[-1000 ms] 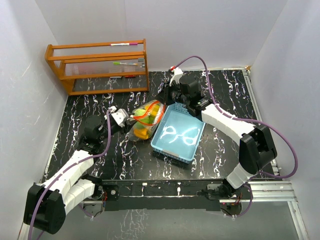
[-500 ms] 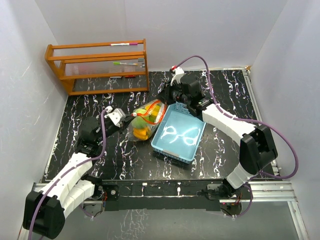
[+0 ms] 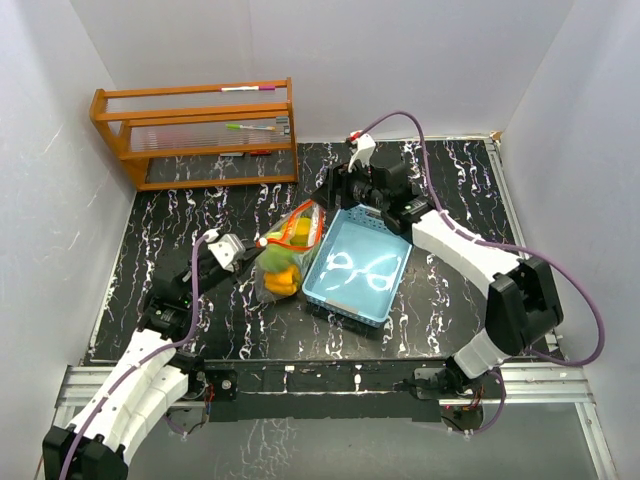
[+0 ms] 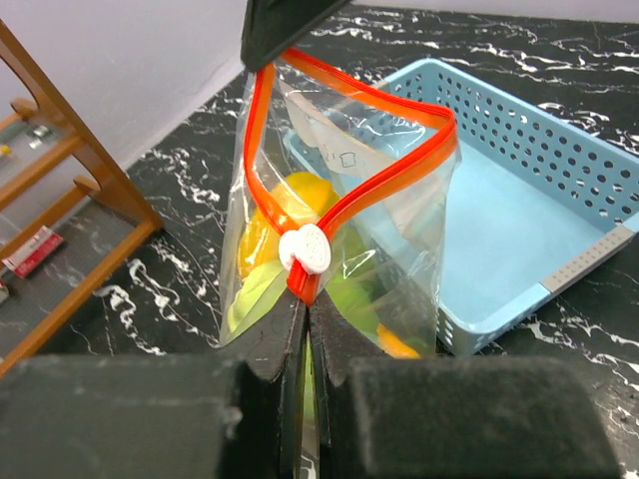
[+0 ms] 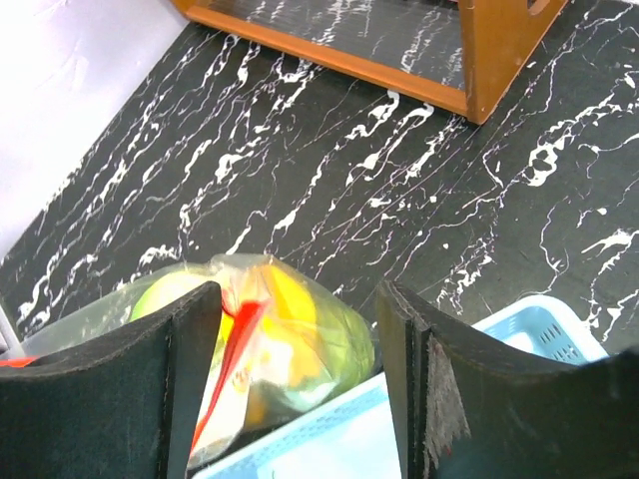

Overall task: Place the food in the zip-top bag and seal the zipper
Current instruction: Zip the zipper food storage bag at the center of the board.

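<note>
The clear zip-top bag lies left of the blue tray, with the food in it: a yellow piece, green ones and an orange piece. Its red zipper gapes in a loop beyond the white slider. My left gripper is shut on the zipper's near end, just below the slider. My right gripper hangs open over the bag's far end, one finger on each side. In the left wrist view a dark right finger covers the zipper's far tip.
The light blue tray stands right against the bag, with nothing in it. A wooden rack holding pens stands at the back left. White walls close in the black marbled table on three sides.
The right gripper has opened and let go of the bag's far end. The left gripper has shut on the near end and drawn back toward the near left, pulling the bag along.
</note>
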